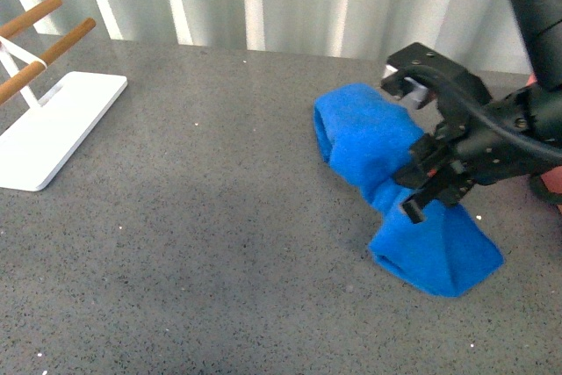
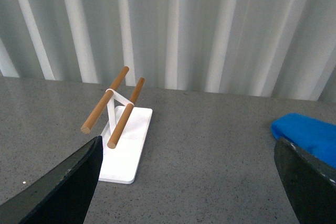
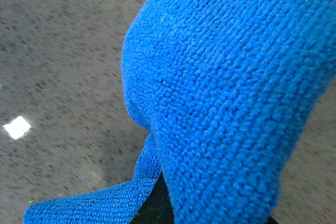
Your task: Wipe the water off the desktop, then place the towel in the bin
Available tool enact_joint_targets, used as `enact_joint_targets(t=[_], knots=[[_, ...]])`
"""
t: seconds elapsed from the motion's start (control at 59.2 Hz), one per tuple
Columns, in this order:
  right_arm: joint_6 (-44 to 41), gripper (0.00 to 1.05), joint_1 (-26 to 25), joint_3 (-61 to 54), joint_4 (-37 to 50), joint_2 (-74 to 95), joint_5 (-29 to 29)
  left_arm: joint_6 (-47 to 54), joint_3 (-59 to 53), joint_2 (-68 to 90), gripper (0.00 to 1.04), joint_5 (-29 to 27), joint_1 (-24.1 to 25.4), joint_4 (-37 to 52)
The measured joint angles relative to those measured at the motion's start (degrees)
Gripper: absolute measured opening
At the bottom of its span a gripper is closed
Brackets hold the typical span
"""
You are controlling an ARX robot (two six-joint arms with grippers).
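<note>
Desktop: grey, speckled, under everything. Towel: bunched on it, well right of the white rack, with its near end spread flat. My right gripper, also far right of the rack, is clamped on the towel's pinched middle. My left gripper is near the rack, spread wide and holding nothing.

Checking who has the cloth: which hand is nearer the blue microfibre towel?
Right. The right hand pinches the bright blue microfibre towel at its middle; the left hand, open, hangs clear of it, facing the white rack with wooden rods.
</note>
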Motion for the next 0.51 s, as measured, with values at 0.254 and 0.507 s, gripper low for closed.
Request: enact_joint_targets(t=[0.254,0.507], knots=[[-4.22,0.04,-8.79,-0.76,-0.44,-0.39,1.4,0.0,0.0,0.0,0.98,0.0,0.0,0.0],[-4.31,0.04,-11.5,2.03,0.61,1.03,3.06,0.0,0.0,0.0,0.98,0.0,0.0,0.0]])
